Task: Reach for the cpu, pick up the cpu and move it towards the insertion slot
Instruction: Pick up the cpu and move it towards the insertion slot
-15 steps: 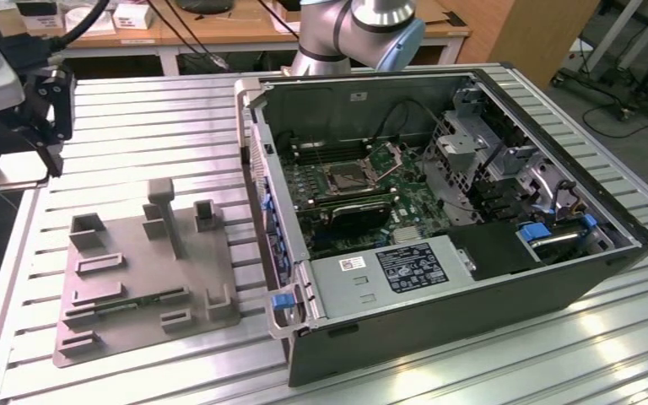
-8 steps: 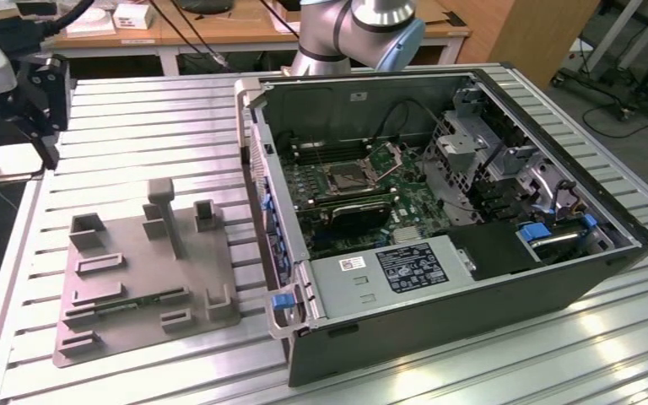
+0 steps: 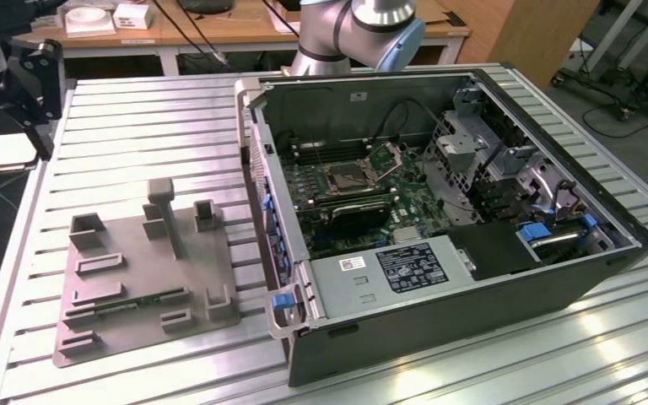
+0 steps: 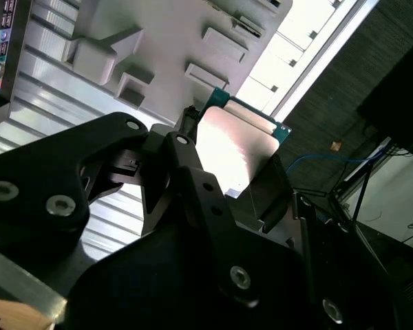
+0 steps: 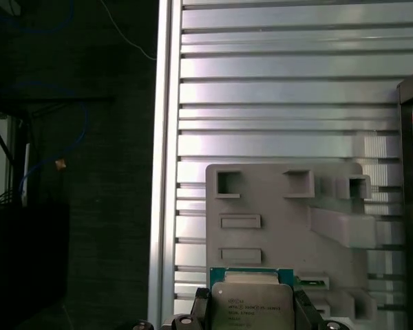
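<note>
At the table's edge on the exterior view's left, the cpu is being pinched by opposite sides between the jaws of the gripper. The insertion slot is lying well apart, inside the open case. The carry is probably best being kept level and high over the case wall.

Bright glare washes the ribbed table and the cpu, while the floor lies dim

Silver-blue robot arm bends at the back; its black gripper, seemingly out at the exterior view's left edge, has both fingers pressed against opposite edges of a chip
</note>
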### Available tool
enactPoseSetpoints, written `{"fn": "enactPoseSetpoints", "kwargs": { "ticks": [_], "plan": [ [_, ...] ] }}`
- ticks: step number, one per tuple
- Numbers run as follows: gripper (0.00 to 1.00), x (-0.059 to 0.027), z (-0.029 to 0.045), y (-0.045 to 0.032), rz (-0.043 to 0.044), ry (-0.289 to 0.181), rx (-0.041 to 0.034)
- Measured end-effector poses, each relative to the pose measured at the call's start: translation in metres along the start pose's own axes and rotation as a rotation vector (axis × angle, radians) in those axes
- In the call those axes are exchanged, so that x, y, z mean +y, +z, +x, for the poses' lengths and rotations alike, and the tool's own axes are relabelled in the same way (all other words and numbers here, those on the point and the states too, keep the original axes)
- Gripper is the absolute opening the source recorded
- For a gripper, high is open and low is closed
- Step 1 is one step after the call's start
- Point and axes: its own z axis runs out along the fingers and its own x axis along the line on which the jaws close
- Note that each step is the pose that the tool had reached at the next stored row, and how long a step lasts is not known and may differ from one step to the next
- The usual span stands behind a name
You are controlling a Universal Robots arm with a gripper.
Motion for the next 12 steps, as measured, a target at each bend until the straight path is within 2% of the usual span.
{"fn": "enactPoseSetpoints", "kwargs": {
  "ticks": [2, 12],
  "plan": [
    [0.55, 0.0001, 0.0, -0.0022, -0.0001, 0.0, 0.0],
    [0.55, 0.0001, -0.0009, -0.0024, -0.0001, 0.0, 0.0001]
  ]
}}
